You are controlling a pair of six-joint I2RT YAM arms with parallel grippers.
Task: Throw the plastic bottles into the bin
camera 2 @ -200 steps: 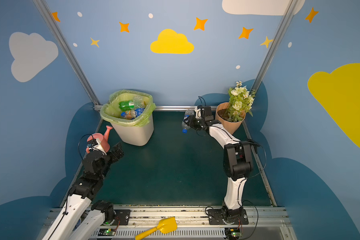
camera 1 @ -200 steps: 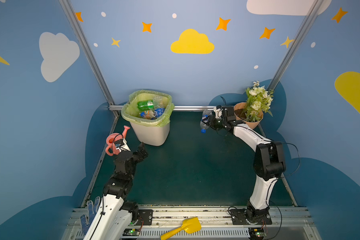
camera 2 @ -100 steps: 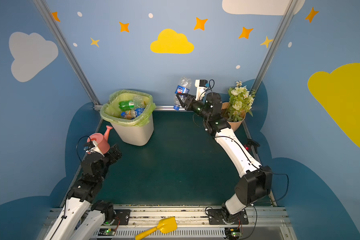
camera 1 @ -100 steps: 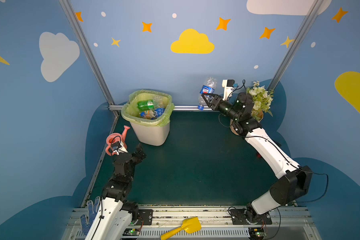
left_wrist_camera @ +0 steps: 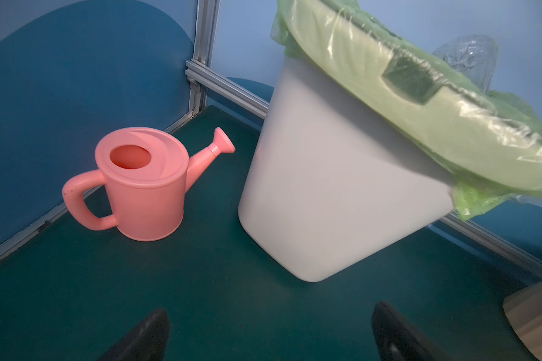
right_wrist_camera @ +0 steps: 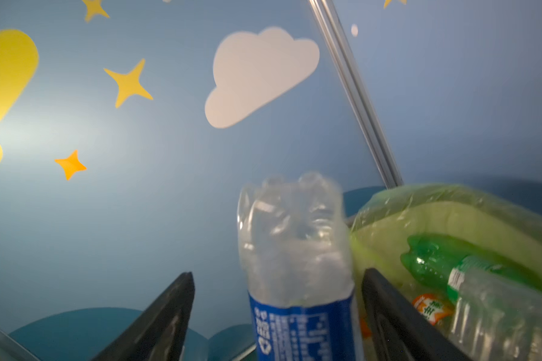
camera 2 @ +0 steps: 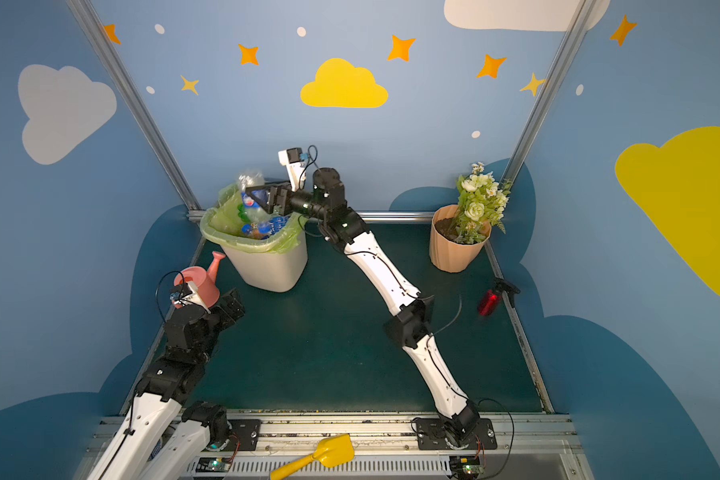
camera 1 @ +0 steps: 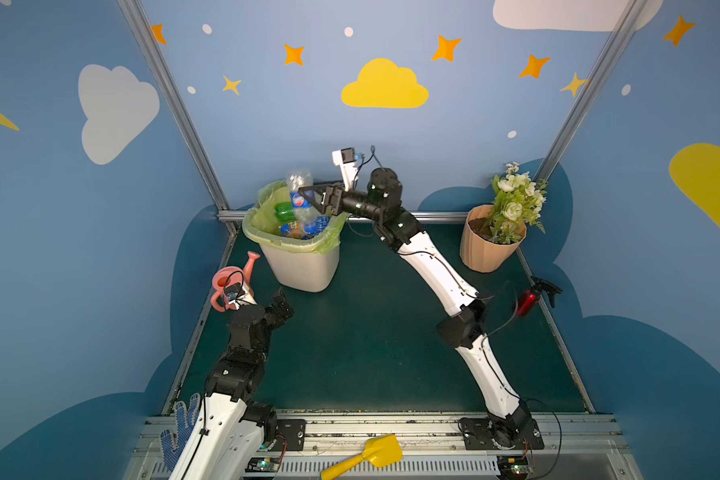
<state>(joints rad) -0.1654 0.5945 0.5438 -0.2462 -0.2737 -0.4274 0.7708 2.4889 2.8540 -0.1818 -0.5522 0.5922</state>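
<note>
The bin is white with a light-green bag over its rim and stands at the back left. Several plastic bottles lie inside, among them a green one. My right gripper hovers open over the bin's mouth. A clear bottle with a blue label stands upright between its spread fingers, with a gap on each side. My left gripper stays open and empty low in front of the bin.
A pink watering can sits left of the bin by the side wall. A peach flowerpot with flowers stands at the back right, a red spray bottle lies by the right edge, and a yellow scoop rests on the front rail.
My right arm swung the blue-labelled bottle up from beside the flowerpot and leftward over the bin. Its jaws, shut on the bottle before, now stand open. The left arm barely moved.
</note>
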